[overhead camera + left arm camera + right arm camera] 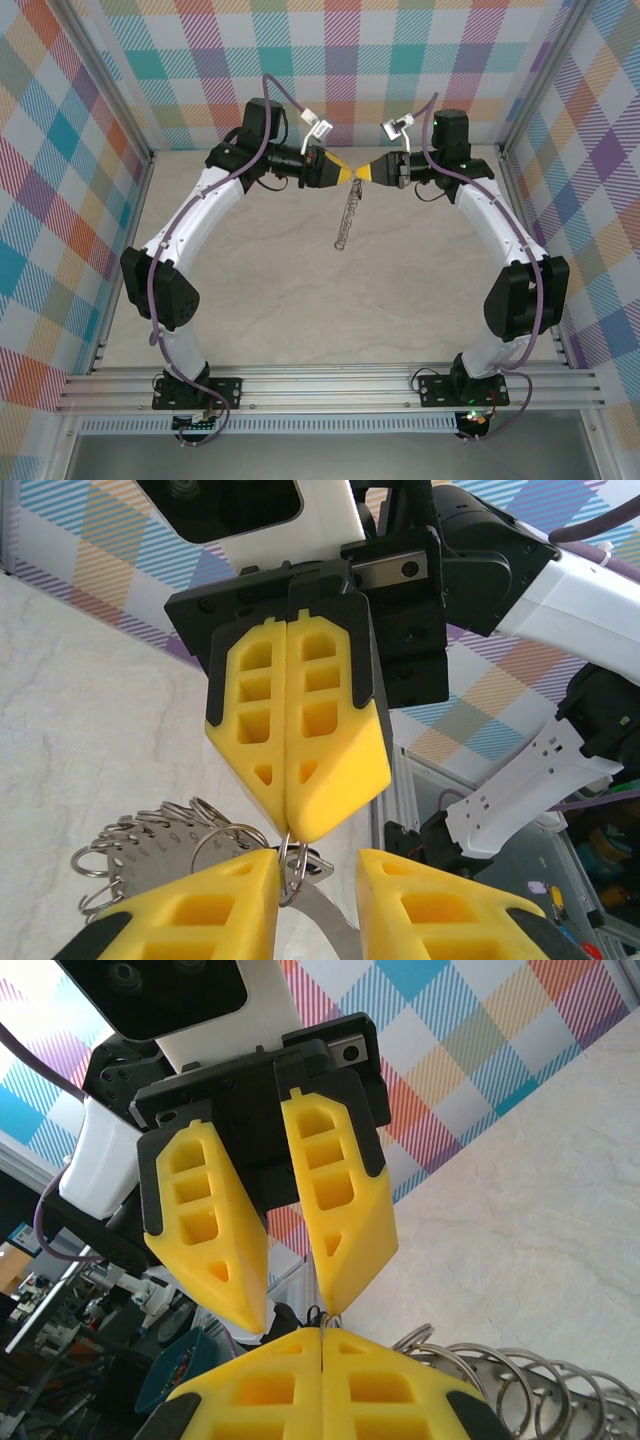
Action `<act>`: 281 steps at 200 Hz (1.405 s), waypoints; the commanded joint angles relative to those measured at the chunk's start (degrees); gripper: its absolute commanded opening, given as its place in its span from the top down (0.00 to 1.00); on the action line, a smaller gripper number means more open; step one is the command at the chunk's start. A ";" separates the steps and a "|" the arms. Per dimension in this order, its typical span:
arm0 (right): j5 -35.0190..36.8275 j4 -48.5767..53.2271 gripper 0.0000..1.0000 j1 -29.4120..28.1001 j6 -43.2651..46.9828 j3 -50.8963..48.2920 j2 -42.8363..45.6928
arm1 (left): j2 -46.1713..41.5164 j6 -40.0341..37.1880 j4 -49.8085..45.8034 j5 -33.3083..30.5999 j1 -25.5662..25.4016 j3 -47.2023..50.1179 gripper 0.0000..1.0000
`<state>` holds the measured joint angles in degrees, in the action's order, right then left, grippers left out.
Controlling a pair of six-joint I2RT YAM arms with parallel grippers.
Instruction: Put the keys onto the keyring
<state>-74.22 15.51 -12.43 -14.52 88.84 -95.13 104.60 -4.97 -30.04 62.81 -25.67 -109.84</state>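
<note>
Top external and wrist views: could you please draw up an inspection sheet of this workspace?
Surface: pale marbled tabletop, no marks seen.
Job's things: keyring hangs from the right gripper; a flat silver blade, possibly the key, hangs with it below the gripper tips.
Clutter: nothing seen.
Grippers: right shut on the keyring; left open, facing it tip to tip.
Cables: purple cables run along both arms.
Surroundings: plaid walls, aluminium rails at the near edge.

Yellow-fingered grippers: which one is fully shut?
The right gripper: closed flush, pinching the thin grey looped metal keyring; the left gripper shows a gap.
</note>
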 commanded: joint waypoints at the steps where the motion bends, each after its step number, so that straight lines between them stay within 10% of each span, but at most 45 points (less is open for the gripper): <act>1: -2.28 -2.29 1.00 0.12 -0.06 0.64 0.65 | 0.74 0.40 0.08 2.14 0.28 -2.02 0.74; 281: -1.11 -4.04 1.00 0.12 -0.38 -1.75 1.11 | 1.47 5.01 6.66 -1.57 -0.61 0.97 0.67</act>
<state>-74.00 12.95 -12.38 -15.57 87.68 -95.13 105.62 -0.64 -24.91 60.16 -25.82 -109.84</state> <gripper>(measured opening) 0.049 0.334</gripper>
